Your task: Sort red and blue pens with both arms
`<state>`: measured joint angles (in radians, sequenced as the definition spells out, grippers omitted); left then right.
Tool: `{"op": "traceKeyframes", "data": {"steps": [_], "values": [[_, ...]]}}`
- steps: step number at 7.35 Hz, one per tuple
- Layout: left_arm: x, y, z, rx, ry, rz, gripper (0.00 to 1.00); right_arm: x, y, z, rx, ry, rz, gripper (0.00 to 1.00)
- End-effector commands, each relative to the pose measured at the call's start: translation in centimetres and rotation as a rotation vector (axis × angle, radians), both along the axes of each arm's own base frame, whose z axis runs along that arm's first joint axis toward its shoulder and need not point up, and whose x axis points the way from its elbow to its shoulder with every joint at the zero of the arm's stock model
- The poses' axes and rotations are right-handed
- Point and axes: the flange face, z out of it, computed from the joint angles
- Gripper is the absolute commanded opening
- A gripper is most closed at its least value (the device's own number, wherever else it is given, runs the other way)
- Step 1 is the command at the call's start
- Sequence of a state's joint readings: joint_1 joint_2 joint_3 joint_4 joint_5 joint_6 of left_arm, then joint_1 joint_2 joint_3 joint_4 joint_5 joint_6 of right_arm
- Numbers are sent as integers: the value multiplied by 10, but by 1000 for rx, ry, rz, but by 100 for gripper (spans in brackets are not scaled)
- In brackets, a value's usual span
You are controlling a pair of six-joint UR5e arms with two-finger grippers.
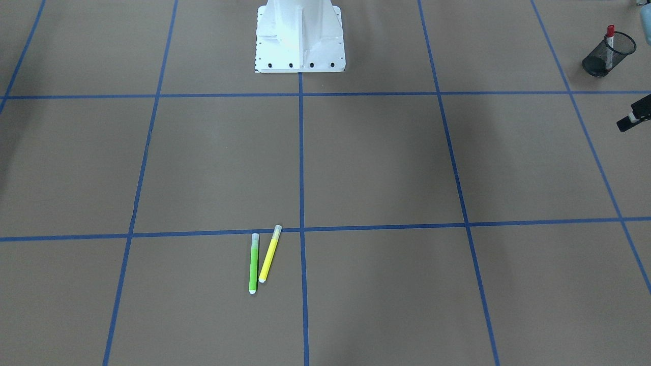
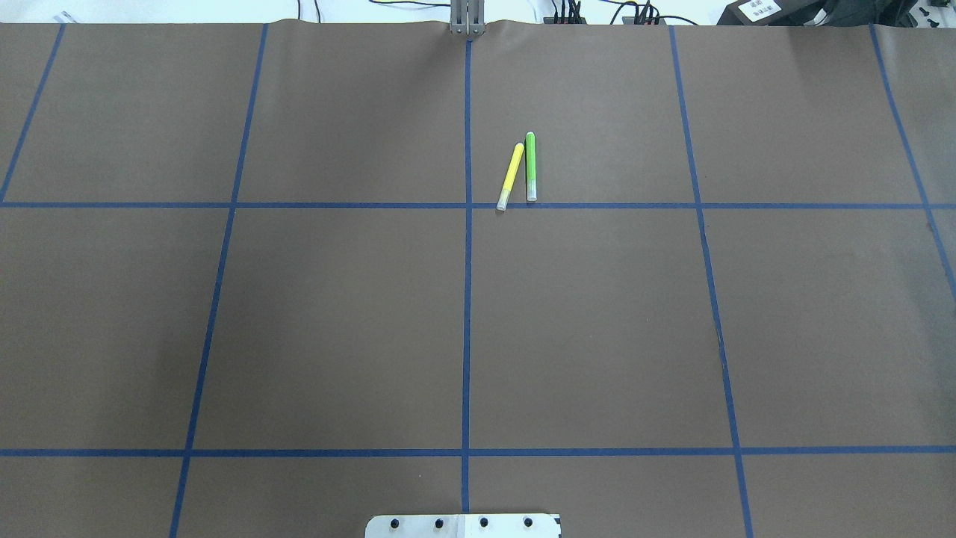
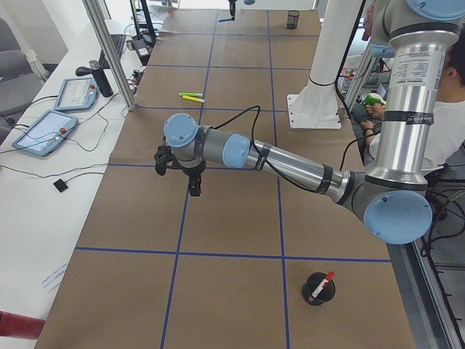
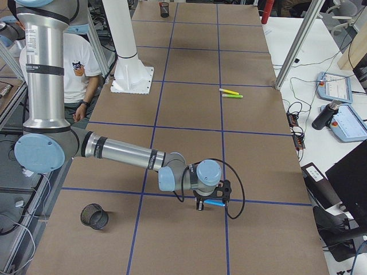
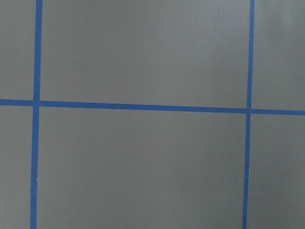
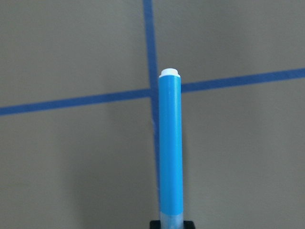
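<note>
The blue pen (image 6: 170,143) juts out of my right gripper (image 6: 171,224), which is shut on its pale cap end. In the exterior right view the blue pen (image 4: 215,203) lies level in that gripper (image 4: 210,199), just above a crossing of blue tape lines. The red pen (image 1: 609,47) stands in a black mesh cup (image 1: 594,65) at the table's left end. My left gripper (image 3: 178,163) hangs over bare table with nothing in it; only a black part of it (image 1: 635,116) shows at the front view's edge, and I cannot tell its state.
A green marker (image 2: 531,166) and a yellow marker (image 2: 510,176) lie side by side in the middle far part of the table. An empty mesh cup (image 4: 94,216) stands at the right end. The white pedestal base (image 1: 300,35) is at the near edge. A seated person (image 4: 77,74) is behind it.
</note>
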<state>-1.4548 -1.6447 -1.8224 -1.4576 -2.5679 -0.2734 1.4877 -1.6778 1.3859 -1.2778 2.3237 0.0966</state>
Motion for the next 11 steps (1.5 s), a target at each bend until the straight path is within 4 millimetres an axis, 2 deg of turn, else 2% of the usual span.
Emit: {"op": "traceKeyframes", "data": {"steps": [1,2,4,5,6,7,8,9,10,11], "values": [[0,0,0,0,-1,0,100,44,55,47,-18,115,-160,0],[5,0,1,-1,-3,8,100,72,68,53,-67,139,-262,0],[26,-10,3,3,-10,45,100,90,100,58,-187,91,-324,0],[27,-11,1,26,-7,46,100,93,111,42,-256,46,-386,0],[27,-12,1,30,-6,47,100,109,122,17,-343,48,-485,0],[27,-14,4,27,-7,47,100,110,139,-11,-423,25,-520,0],[37,-18,7,47,-5,62,100,108,156,-26,-504,-16,-537,0],[38,-20,9,56,-1,63,100,106,168,-33,-569,-66,-564,0],[39,-21,3,56,1,54,100,103,190,-29,-630,-115,-585,0],[39,-21,-1,61,2,52,100,98,223,-17,-689,-149,-597,0]]}}
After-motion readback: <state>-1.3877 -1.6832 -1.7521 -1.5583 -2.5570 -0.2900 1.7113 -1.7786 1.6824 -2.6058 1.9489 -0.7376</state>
